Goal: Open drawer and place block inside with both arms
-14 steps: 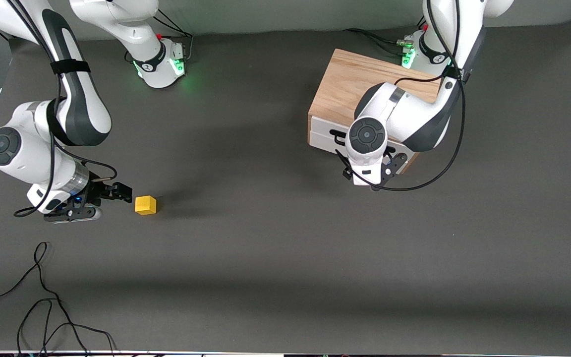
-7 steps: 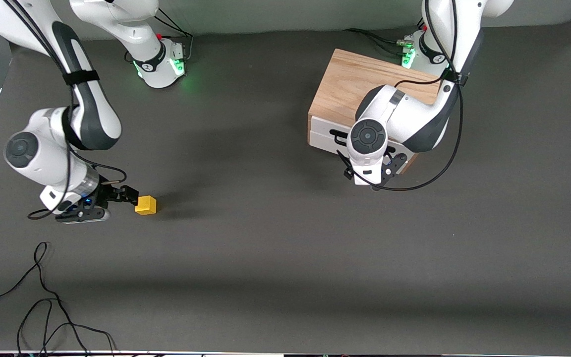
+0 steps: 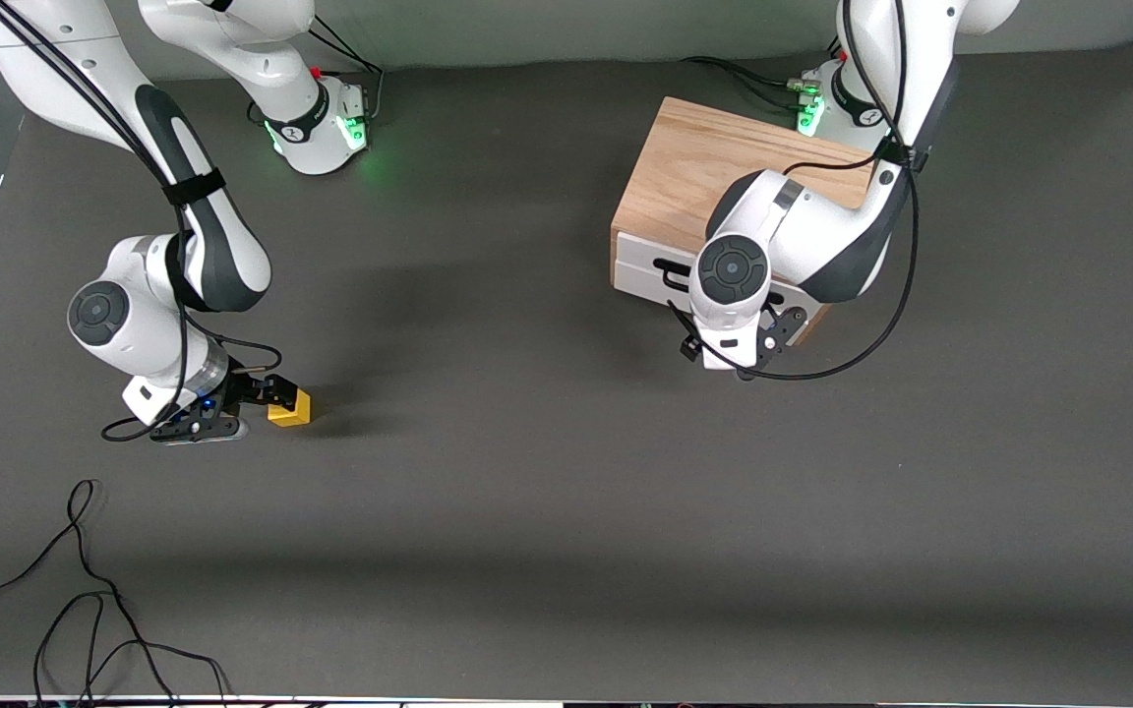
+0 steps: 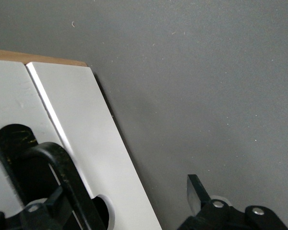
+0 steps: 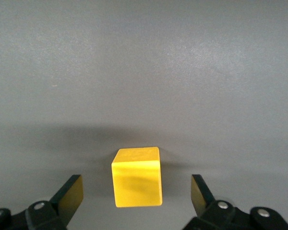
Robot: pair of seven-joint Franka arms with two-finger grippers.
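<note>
Watching my right tool (image 5: 136,191) spread wide, I see the yellow block (image 5: 137,176) on the bench between its fingers, while the left tool (image 4: 129,206), also spread, sits at the shut drawer's handle (image 4: 62,182).

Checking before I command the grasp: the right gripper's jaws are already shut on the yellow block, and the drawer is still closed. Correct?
Not quite. The right gripper has its jaws open, standing on either side of the yellow block without touching it; the right wrist view shows the gaps. The block sits on the table. The drawer is closed, as you said.
</note>
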